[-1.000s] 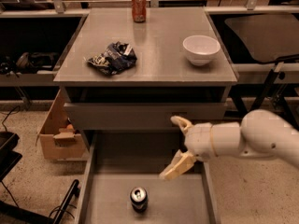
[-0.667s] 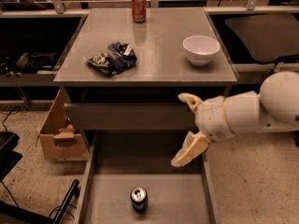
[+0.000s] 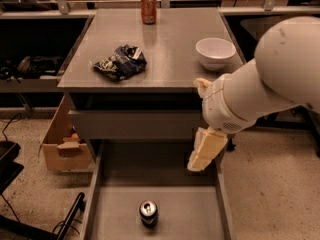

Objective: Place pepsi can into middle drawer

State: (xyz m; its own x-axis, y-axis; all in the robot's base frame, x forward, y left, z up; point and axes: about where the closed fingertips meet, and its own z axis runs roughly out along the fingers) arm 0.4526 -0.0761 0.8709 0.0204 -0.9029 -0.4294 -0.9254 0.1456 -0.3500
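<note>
Below the table's [image 3: 165, 39] front edge, the middle drawer [image 3: 187, 211] stands pulled out, and the pepsi can [image 3: 148, 213] sits upright on its grey floor, roughly midway between the thin side walls, silver top facing the camera. Nothing touches the can. The gripper [image 3: 204, 121] hangs under the table's front right corner, in front of the closed drawer [image 3: 135, 124] above, its two pale fingers spread wide and holding nothing.

Against a second ago, the can has not shifted, while the arm has lifted and swung nearer the camera, carrying the gripper up and away from the drawer floor. That reads as a release already made: the can looks delivered and the arm is retreating.

On the tabletop, an orange-red can [image 3: 148, 6] stands at the far edge, a white bowl [image 3: 215, 53] by the right edge, a crumpled bag [image 3: 120, 62] toward the left edge.
</note>
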